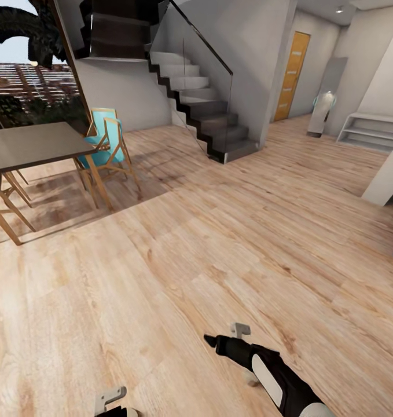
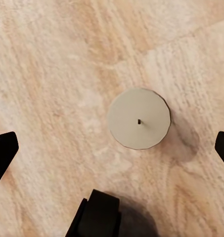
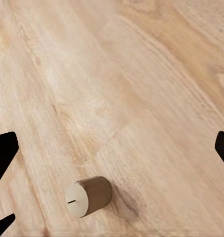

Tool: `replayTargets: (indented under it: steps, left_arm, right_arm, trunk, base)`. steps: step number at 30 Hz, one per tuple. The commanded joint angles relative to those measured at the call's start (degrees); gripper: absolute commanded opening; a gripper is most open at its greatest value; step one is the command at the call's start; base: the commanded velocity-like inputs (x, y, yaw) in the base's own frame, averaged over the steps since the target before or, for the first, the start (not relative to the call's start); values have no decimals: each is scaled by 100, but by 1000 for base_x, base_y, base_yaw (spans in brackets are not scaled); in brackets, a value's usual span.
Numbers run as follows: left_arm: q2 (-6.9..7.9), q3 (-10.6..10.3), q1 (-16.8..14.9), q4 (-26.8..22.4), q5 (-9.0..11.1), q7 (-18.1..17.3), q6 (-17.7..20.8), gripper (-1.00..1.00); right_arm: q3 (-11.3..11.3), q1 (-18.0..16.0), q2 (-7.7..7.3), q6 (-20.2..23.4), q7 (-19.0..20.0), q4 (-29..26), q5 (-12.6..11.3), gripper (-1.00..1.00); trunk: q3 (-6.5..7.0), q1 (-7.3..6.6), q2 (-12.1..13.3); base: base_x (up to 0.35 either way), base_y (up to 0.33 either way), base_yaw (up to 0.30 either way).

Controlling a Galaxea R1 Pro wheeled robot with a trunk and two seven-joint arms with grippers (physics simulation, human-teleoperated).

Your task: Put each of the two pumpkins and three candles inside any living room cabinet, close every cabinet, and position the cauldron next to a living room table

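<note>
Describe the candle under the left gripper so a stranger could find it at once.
On the pale wood plank floor, look straight down between the left gripper's wide-spread dark fingertips. There stands a short round candle, upright, seen from above as a cream disc with a tiny dark wick at its middle. Nothing else stands beside it on the boards.

Upright candles (image 2: 139, 119) (image 3: 88, 196) on wood floor (image 3: 141, 89)

A dining table (image 1: 31, 145) with chairs (image 1: 106, 145) stands at the far left, stairs (image 1: 202, 104) behind, and a candle (image 2: 139, 119) upright on the floor (image 1: 179, 260) below the left gripper (image 2: 112, 148).
</note>
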Motion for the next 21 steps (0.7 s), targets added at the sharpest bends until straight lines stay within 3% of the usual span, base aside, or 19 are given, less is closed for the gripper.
replayTargets:
  steps: [1,10,14,21]
  left_arm:
    - [8,-47,-1,-17,32,47,29,100]
    - [31,-39,-24,-62,32,34,84,100]
    - [41,-40,-219,-187,36,33,167,100]
    - [228,-53,-779,-253,45,-18,957,100]
  right_arm:
    - [1,-2,-1,76,-4,-19,-35,100]
    - [-4,-2,5,252,-35,-275,-27,100]
    - [-6,-2,-2,277,-58,-383,-27,100]
    - [-32,-2,-20,298,-64,-413,-46,100]
  trunk:
    - [-23,22,-44]
    - [-185,220,-404]
    - [-256,307,-565]
    - [-382,461,-846]
  base:
    - [0,0,0]
    - [0,0,0]
    - [0,0,0]
    - [0,0,0]
